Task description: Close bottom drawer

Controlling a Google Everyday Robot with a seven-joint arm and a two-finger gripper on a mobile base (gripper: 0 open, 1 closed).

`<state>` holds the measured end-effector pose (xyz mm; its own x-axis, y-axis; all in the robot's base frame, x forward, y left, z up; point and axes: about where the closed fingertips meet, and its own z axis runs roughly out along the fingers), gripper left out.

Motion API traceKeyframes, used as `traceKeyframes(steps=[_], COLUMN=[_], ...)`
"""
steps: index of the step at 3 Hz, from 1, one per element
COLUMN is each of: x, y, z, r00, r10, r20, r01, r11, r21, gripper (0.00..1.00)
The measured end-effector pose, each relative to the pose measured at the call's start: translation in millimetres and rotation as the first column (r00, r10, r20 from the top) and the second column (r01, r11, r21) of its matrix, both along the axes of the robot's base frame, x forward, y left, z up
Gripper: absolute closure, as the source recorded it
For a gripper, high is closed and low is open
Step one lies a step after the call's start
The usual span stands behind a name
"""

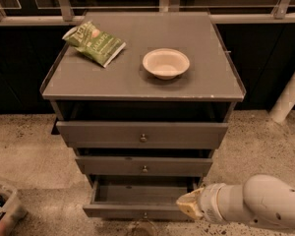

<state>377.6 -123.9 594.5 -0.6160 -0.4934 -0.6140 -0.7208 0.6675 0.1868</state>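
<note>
You are looking at the gripper (188, 206) hovering at the right front corner of the bottom drawer (137, 211); its grip state cannot be told. That flat grey drawer is sitting pulled out, lowest in the desk (206, 43). Above it, a round pale bowl (165, 63) and a crinkled green bag (94, 42) are lying on the smooth top. Speckled floor (24, 146) is spreading around it.

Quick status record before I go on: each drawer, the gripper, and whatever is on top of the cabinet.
bottom drawer: pulled out the farthest of the three, nothing visible inside
middle drawer: slightly out
top drawer: slightly out
gripper: low, at the bottom drawer's right front corner; contact unclear
cabinet top: green snack bag at back left, bowl near the middle, looks empty
task state: bottom drawer not yet closed
</note>
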Motion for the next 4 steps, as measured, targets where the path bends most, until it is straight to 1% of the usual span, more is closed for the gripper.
traceKeyframes(steps=[1, 2, 3, 4], x=[21.6, 20.1, 19.6, 17.8], y=[9.8, 13.8, 14.2, 12.6], z=[-56.7, -82.1, -82.2, -100.6], r00=[0.9974, 0.9951, 0.9953, 0.9928], r10=[-0.07, -0.097, -0.095, -0.108], r20=[0.013, -0.018, -0.019, -0.051], r01=[0.069, 0.098, 0.097, 0.114], r11=[0.995, 0.99, 0.99, 0.987], r21=[0.074, 0.103, 0.103, 0.117], gripper=[1.0, 1.0, 1.0, 1.0])
